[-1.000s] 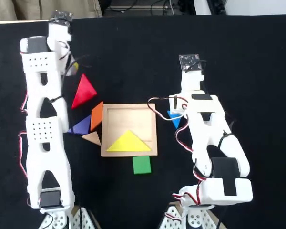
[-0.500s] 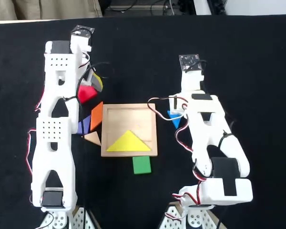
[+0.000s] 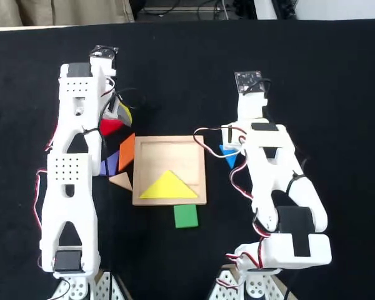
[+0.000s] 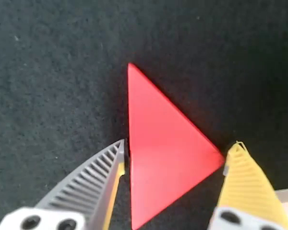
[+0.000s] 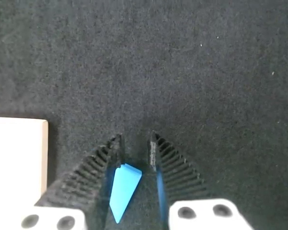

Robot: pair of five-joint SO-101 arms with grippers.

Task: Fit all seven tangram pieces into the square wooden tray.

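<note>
In the left wrist view the red triangle [image 4: 163,158] lies flat on the black cloth. My left gripper [image 4: 179,143] is open and straddles it, the grey finger [image 4: 93,184] at one edge and the yellow finger [image 4: 247,187] at a corner. From above, the left gripper [image 3: 117,117] covers most of the red triangle [image 3: 110,127], just past the tray's far left corner. The wooden tray [image 3: 200,169] holds a yellow triangle [image 3: 167,186]. My right gripper [image 5: 134,140] is part open, right of the tray beside the blue piece [image 3: 228,156].
Against the tray's left side lie an orange piece [image 3: 126,152], a purple piece [image 3: 110,165] and a tan triangle [image 3: 120,181]. A green square [image 3: 185,215] sits in front of the tray. A tray corner [image 5: 19,163] shows in the right wrist view.
The left arm has swung right and come down over the red triangle, now covering most of it. The right arm and the other pieces have not moved.
</note>
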